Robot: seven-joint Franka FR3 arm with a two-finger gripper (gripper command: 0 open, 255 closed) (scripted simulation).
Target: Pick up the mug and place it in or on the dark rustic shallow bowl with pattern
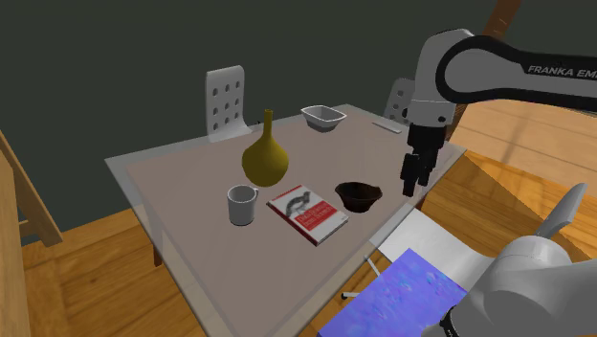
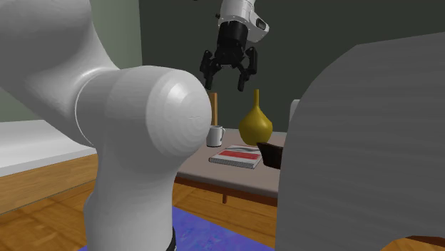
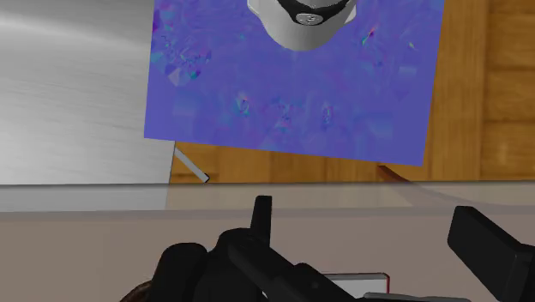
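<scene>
A white mug (image 1: 243,205) stands on the table (image 1: 191,172), handle toward the red-and-white book (image 1: 307,213). The dark shallow bowl (image 1: 359,196) sits beyond the book, near the table edge at the shoulder view's right. My black gripper (image 1: 413,180) hangs open above that edge, just right of the bowl and far from the mug, with nothing in it. In the second exterior view the gripper (image 2: 228,77) is high above the mug (image 2: 215,135), its fingers spread; the bowl (image 2: 269,152) is partly hidden. In the wrist view the fingers (image 3: 261,223) stand apart over the table edge.
A yellow gourd-shaped vase (image 1: 265,158) stands behind the mug. A white bowl (image 1: 323,118) and a small flat object (image 1: 387,125) lie at the far side. Two white chairs (image 1: 227,101) stand behind the table. A blue rug (image 1: 407,297) lies on the wooden floor.
</scene>
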